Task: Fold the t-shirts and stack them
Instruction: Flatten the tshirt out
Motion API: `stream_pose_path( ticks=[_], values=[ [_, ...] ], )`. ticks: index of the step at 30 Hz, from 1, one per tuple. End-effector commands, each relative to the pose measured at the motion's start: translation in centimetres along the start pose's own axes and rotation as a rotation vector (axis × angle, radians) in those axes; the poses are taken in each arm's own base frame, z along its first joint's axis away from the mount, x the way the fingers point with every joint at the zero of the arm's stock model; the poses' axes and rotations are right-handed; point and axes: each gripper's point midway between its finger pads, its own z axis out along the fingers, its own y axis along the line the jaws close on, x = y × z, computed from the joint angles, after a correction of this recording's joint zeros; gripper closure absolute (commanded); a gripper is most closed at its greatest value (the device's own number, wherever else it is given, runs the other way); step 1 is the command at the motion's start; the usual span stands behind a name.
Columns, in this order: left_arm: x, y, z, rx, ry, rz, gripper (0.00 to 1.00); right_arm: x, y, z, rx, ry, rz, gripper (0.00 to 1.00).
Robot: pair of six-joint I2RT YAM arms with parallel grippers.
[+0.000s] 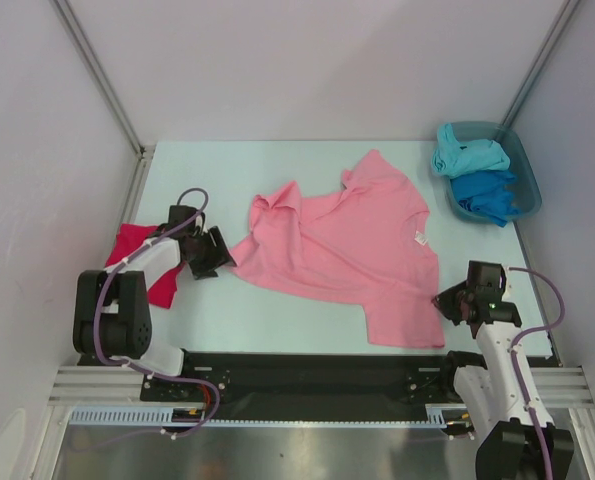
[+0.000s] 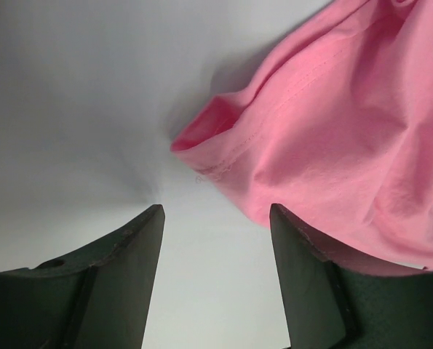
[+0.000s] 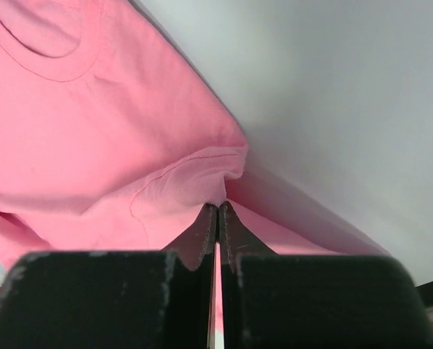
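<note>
Four shirts make up my job, and by my reckoning none is stacked yet. The turquoise t-shirt (image 1: 469, 155) and the blue t-shirt (image 1: 487, 195) are bunched in the teal tub (image 1: 525, 170) at the far right corner. The crimson t-shirt (image 1: 129, 243) lies at the left edge of the table (image 1: 227, 170), partly hidden under my left arm; I cannot tell whether it is folded. The pink t-shirt (image 1: 347, 250) is spread in the middle of the table, unfolded, so nearly all the folding is left to do.

The pink shirt's long axis runs across the table, left to right with a slight slant. Its neck, marked by the small white neck tag (image 1: 420, 238), points toward my right side. Its hem end points toward my left and is rumpled and partly turned over on itself. One sleeve reaches toward the far edge, the other toward the near edge.

My right claw (image 3: 217, 207) is clenched, and a fold of the near sleeve appears pinched at its tips. My left claw (image 2: 216, 218) is released, jaws apart with bare table between them, just beside the shirt's left corner.
</note>
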Motion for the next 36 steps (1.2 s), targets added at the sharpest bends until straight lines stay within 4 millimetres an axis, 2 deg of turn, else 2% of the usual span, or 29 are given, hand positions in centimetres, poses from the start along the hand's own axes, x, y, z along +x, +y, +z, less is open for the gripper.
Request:
stream_pose_path(
  ticks=[1,8,13,23,32,35,36],
  values=[
    [-1.4,-0.4,-0.9,0.004,-0.057,0.020,0.34,-0.3,0.5,0.0,-0.030,-0.005,-0.015,1.00],
    [-2.3,-0.1,0.1,-0.022,-0.057,0.018,0.34,-0.3,0.4,0.0,-0.035,-0.002,-0.008,1.00],
    [-2.9,-0.8,0.8,-0.003,-0.060,0.011,0.35,-0.4,0.6,0.0,-0.041,0.002,0.002,1.00],
    [-2.7,-2.1,1.8,0.032,-0.060,0.009,0.35,-0.6,0.6,0.1,-0.042,0.000,0.005,1.00],
    [-1.2,-3.3,2.0,0.020,-0.057,0.033,0.45,-0.6,0.5,0.3,-0.043,-0.002,0.007,1.00],
    [-0.5,-3.8,1.9,0.012,-0.056,0.040,0.51,-0.6,0.5,0.2,-0.041,-0.004,0.005,1.00],
    [0.0,-4.1,1.9,0.012,-0.051,0.052,0.56,-0.7,0.5,0.3,-0.040,-0.002,0.007,1.00]
  ],
)
